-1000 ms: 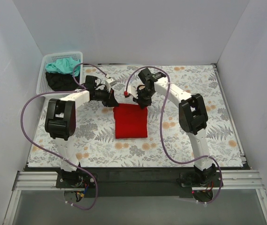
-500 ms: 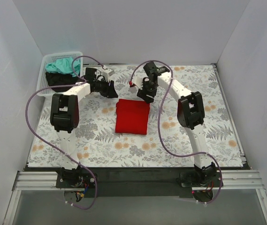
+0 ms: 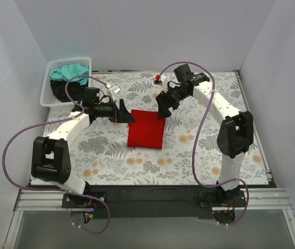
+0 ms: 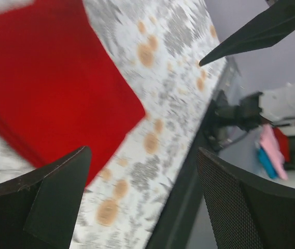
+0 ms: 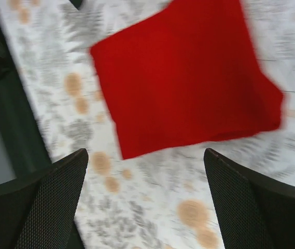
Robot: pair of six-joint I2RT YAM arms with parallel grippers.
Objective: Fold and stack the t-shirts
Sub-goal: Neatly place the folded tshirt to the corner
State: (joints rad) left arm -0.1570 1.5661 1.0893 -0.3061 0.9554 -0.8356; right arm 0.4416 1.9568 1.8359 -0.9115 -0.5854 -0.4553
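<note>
At table point(image 3: 230, 150) centre: folded red t-shirt point(image 3: 146, 129) lies flat. Left gripper point(image 3: 126, 114), right gripper point(image 3: 162, 108) hover by its far corners, arms reaching inward, both jaws spread wide, gripping nothing.

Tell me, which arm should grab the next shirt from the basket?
Probably the left. The white plastic lattice basket of teal and black cloth shirts sits on its side, and the left gripper is open. The right gripper hangs farther off, across the folded bright red cloth shirt.

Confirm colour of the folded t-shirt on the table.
The t-shirt is plain bright red, no print visible. The top external view shows it best; both wrist views are blurred.
</note>
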